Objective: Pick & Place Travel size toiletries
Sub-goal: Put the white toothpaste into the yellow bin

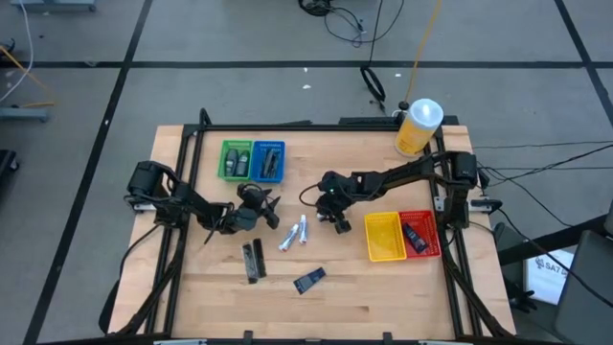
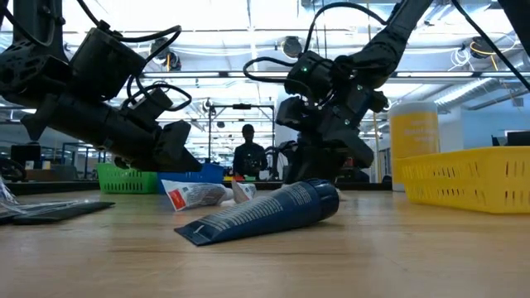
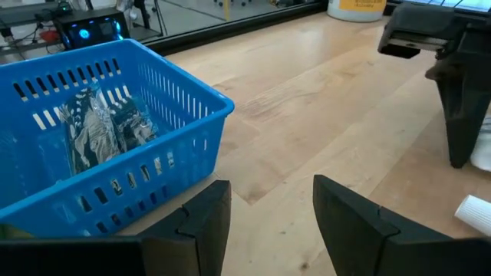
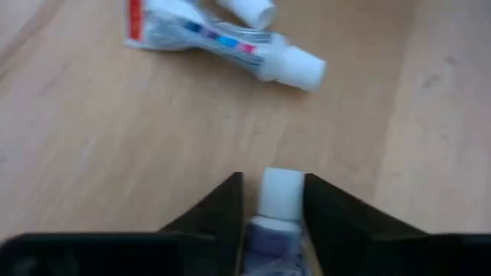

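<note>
While the left hand point(image 1: 251, 213) hovers low near the blue tray point(image 1: 269, 160), its fingers point(image 3: 205, 222) stand apart with bare counter point(image 1: 383, 287) between them, holding nothing. Right hand point(image 1: 337, 217) is at mid-counter, pointed down; the right wrist view shows a white-capped mini tube point(image 4: 276, 207) between its two fingers, set closely on either side. Whether the fingers press on it I cannot tell.

Just ahead of that tube lies a white tube point(image 4: 222, 42) with red and blue print and a white cap, flat on the wood, with another white cap point(image 4: 249, 9) beside it. From above these show as a small cluster of white tubes point(image 1: 293, 233) just left of the right hand.

Nearer the front edge: a dark packet point(image 1: 253, 261) and a dark blue tube point(image 1: 309, 281), both lying flat, well apart from either hand. Blue tray holds crumpled packets point(image 3: 103, 130). Green tray point(image 1: 235, 159) sits touching the blue one and holds dark items. Yellow tray point(image 1: 382, 237) and red tray point(image 1: 420, 233) sit side by side at the right; the red one holds a dark item point(image 1: 414, 236).
</note>
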Available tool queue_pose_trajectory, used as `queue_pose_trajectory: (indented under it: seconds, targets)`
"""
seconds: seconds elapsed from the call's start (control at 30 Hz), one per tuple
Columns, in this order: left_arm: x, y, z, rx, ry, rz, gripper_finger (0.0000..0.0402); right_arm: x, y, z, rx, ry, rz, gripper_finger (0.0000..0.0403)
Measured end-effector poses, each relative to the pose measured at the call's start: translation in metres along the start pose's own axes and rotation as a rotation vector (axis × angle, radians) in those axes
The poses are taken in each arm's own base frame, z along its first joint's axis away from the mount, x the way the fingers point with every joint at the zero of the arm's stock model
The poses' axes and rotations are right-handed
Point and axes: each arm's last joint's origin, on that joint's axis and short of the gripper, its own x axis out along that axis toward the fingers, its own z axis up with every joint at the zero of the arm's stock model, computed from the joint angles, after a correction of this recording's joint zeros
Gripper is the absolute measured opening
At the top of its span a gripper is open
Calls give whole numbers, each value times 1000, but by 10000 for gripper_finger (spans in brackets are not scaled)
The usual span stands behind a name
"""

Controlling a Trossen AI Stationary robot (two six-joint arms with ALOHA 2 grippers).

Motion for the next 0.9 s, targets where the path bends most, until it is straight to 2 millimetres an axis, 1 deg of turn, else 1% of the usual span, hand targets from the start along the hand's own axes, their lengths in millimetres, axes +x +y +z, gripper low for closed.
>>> queue_pose_trajectory:
  seconds: [0.07, 0.13, 0.23, 0.37, 0.5, 0.57, 0.67, 0.8, 0.9]
  targets:
    - [0, 0, 0, 0, 0, 0, 184, 0, 0, 1, 26, 2, -37, 84]
    - [0, 0, 0, -2, 0, -1, 184, -3, 0, 6, 54, -12, -71, 61]
    - [0, 0, 0, -1, 2, 0, 184, -12, -2, 14, 108, -51, -146, 60]
    - [0, 0, -1, 0, 8, 2, 184, -40, 2, 35, 227, -147, -234, 63]
    - [0, 1, -2, 3, 13, 5, 184, -74, 14, 49, 456, -222, -227, 75]
    - [0, 1, -2, 6, 15, 6, 184, -91, 24, 54, 579, -231, -201, 71]
    - [0, 1, -2, 4, 15, 5, 184, -110, 46, 51, 785, -147, -135, 62]
    - [0, 1, -2, 2, 16, 4, 184, -133, 79, 36, 1108, 63, -114, 64]
    - [0, 1, -2, -12, 16, 4, 184, -147, 105, 23, 1353, 240, -171, 72]
